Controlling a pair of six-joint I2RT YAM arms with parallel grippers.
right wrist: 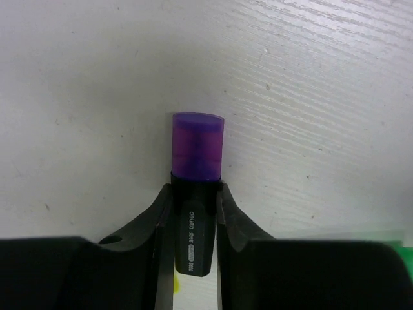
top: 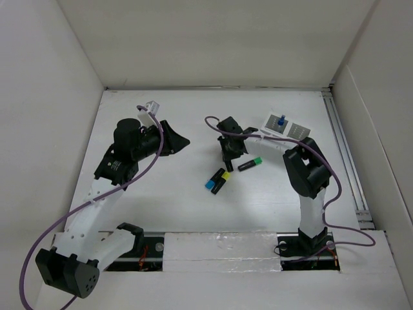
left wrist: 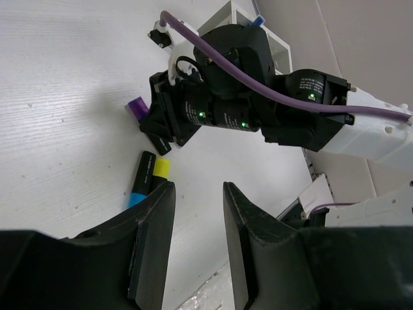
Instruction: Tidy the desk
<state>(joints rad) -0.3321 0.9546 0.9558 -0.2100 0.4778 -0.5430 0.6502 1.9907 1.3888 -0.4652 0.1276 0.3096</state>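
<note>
Grip: my right pincer is clenched on the purple highlighter, with the jaws on its black barrel just behind the cap. It sits low over the desk, which spreads flat under both arms; I cannot tell whether they touch. I judge the highlighter light, stiff, smooth plastic, so it may swivel. The barrel is the hold, since the cap could pull off. The desk is rigid and matte. My left pincer hangs well apart, jaws parted, grasping nothing.
</note>
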